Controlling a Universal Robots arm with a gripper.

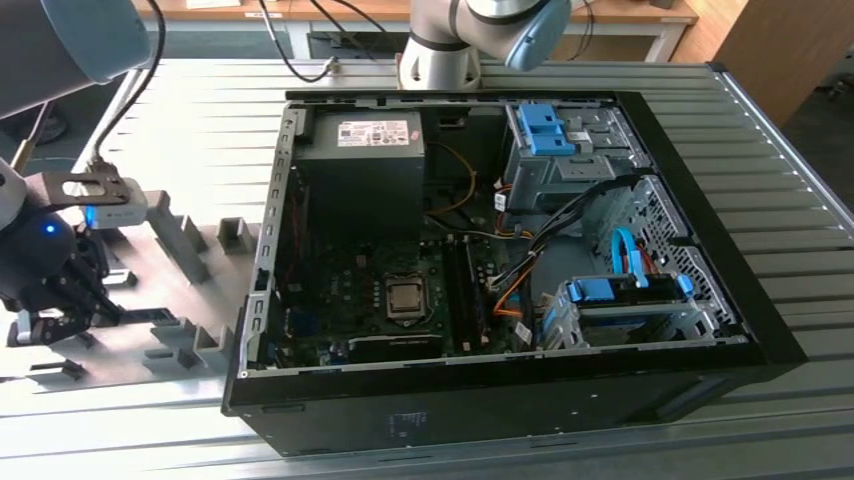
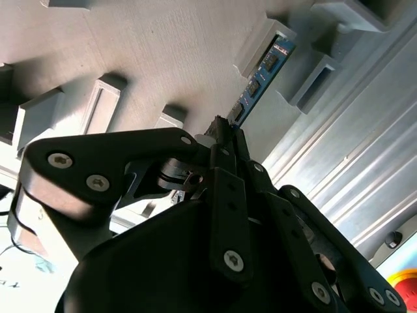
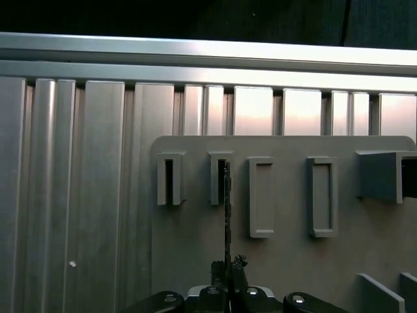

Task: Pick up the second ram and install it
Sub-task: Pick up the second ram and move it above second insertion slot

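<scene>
- The second ram (image 2: 260,78), a long, thin, flat blue memory stick with black chips, is pinched at one end by the black gripper (image 2: 225,134); the fingers are closed on it.
- In the first wrist view the second ram (image 3: 227,208) shows edge-on as a thin dark line running out from the gripper (image 3: 228,270); its far end meets a small grey slotted block (image 3: 220,177), and I cannot tell whether it sits inside the slot or just clear of it.
- That block (image 2: 260,49) is one of several rising from a flat grey holder plate (image 3: 195,261).
- In the exterior view, the gripper (image 1: 60,305) hangs over the plate (image 1: 200,300), at about nine o'clock from the open black computer case (image 1: 747,330); gripper and case are well apart.
- The case lies on a ribbed aluminium table (image 1: 200,130); its green motherboard (image 1: 360,290) is exposed, with blue drive brackets (image 1: 541,130) toward one o'clock inside it.
- The base of a grey robot arm (image 1: 441,50) stands at twelve o'clock of the case.
</scene>
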